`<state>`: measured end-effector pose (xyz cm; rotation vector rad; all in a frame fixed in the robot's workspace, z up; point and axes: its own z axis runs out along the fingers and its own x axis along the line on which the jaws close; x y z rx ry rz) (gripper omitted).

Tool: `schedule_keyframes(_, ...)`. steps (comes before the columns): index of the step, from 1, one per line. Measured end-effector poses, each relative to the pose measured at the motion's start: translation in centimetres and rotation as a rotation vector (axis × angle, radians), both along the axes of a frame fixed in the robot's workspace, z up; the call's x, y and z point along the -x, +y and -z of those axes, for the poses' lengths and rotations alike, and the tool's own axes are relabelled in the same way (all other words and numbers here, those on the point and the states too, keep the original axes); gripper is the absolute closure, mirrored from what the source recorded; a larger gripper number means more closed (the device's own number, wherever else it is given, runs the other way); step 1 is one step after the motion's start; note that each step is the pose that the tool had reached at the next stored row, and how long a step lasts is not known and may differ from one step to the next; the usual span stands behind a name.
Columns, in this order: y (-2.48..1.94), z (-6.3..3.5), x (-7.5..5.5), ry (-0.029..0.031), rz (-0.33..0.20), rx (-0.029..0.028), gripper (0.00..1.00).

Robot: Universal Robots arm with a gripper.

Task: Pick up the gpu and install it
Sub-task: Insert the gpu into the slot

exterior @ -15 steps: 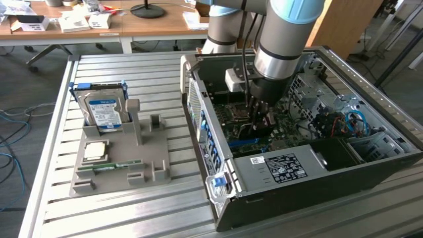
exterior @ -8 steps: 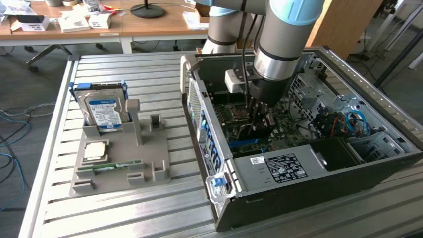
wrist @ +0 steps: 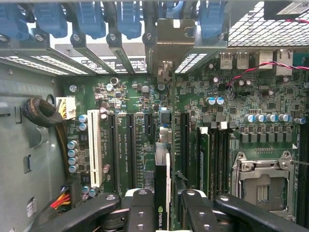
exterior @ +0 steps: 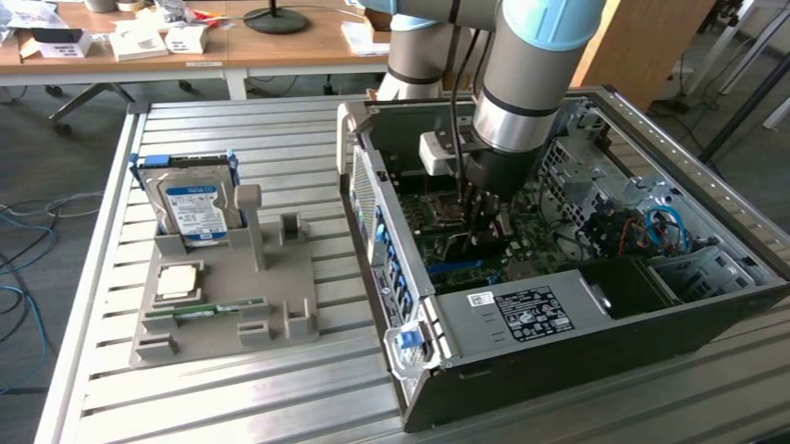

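The gpu [wrist: 161, 176] shows edge-on as a thin dark card with a green logo strip. It stands upright between my two black fingers [wrist: 142, 208], and its silver bracket [wrist: 166, 46] reaches the rear slot openings of the case. My gripper [wrist: 164, 198] is shut on the card and holds it over the green motherboard [wrist: 231, 96], among the long black expansion slots [wrist: 185, 145]. In the exterior view my gripper [exterior: 484, 220] is lowered deep into the open computer case [exterior: 593, 319]. I cannot tell whether the card's lower edge sits in a slot.
Beside the case, on the exterior view's left, a grey holder [exterior: 228, 310] carries a hard drive [exterior: 198, 208], a processor chip [exterior: 179, 279] and a green memory stick [exterior: 203, 311]. Blue latches [wrist: 91, 19], a cable bundle [wrist: 41, 113] and the processor socket [wrist: 263, 186] crowd the card.
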<state>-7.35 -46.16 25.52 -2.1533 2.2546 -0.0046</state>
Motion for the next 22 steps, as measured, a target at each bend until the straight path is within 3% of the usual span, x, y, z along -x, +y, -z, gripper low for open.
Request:
schedule_keyframes(9,0.00,0.12,0.00,0.0000,0.000,0.0000,0.74)
schedule_keyframes(12,0.00,0.12,0.00,0.0000,0.000,-0.0041,0.74)
schedule_keyframes(22,0.00,0.17,0.00,0.0000,0.000,-0.0057,0.74)
